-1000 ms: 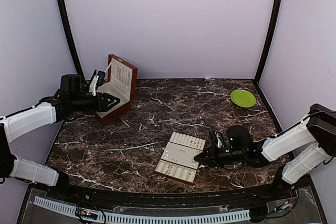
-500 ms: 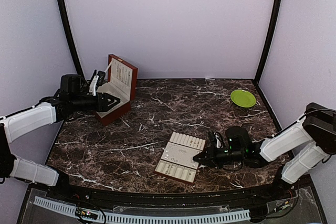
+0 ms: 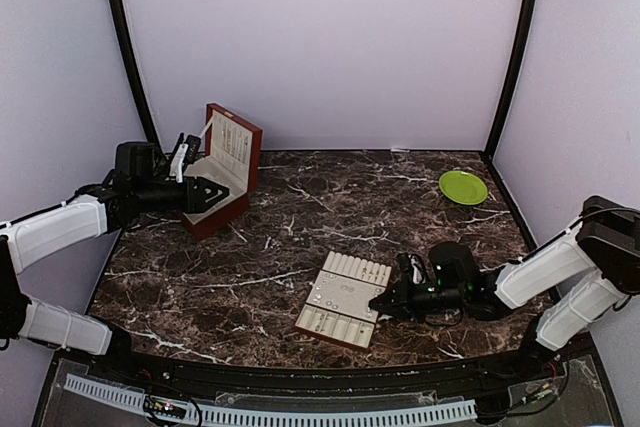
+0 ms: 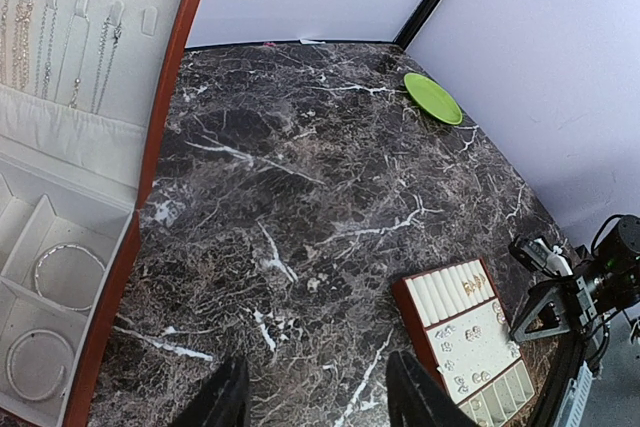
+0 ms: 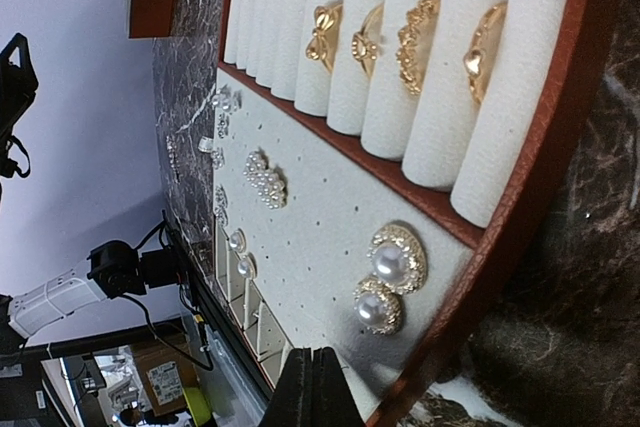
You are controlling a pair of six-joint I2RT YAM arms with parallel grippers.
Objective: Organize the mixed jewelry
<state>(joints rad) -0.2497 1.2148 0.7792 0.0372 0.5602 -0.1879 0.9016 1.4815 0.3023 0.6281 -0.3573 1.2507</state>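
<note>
mixed jewelry (image 4: pixel 316 283): judged tiny, light, slippery; best pinched from above.
right end effector (image 5: pixel 312 387): closed, nothing seen held.
left end effector (image 4: pixel 315 399): half-open, empty.

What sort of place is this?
Probably a robot test booth, not a shop: plain walls enclose a marble table, two arms reach over it, and a jewelry box stands open.

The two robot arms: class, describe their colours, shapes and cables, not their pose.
The left arm and right arm match: smooth white tubular shells, black joints and black wrist housings. Thin black cables loop beside them. The jaws are black and angular.
</note>
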